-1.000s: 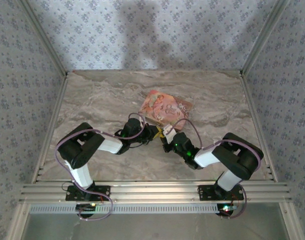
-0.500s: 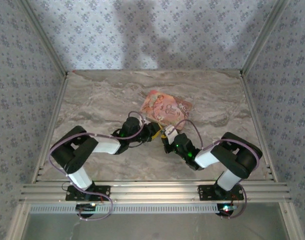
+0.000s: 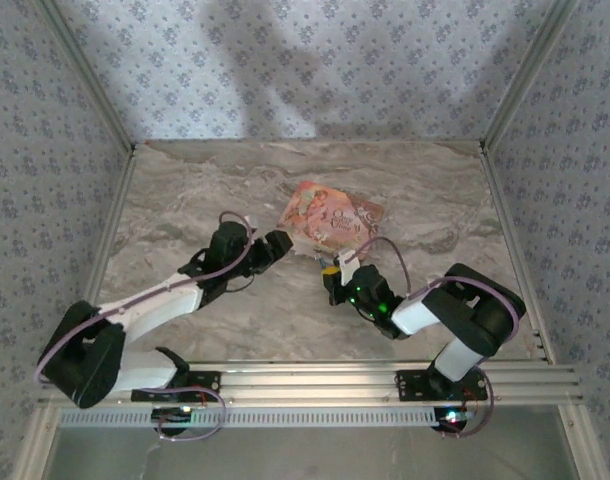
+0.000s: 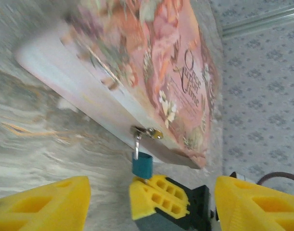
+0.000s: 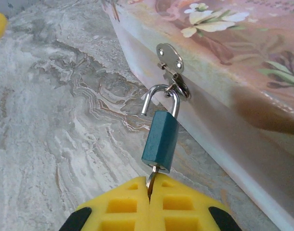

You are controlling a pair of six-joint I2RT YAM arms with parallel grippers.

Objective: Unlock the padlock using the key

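Grips key (image 5: 151,178) in clamped right gripper (image 5: 149,192), blade seated in padlock (image 5: 160,139) hung from pink box (image 5: 224,110) latch near centre of worktop (image 3: 185,200); holds left gripper (image 3: 273,247) spread

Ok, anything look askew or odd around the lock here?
Only the padlock: hanging from the pink box's hasp, one shackle leg sits free of its blue body. The key is in it, pinched by the right gripper.

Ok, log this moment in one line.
left gripper: open, clear of box | right gripper: shut on key | key: in padlock | padlock: on box hasp, shackle looks open
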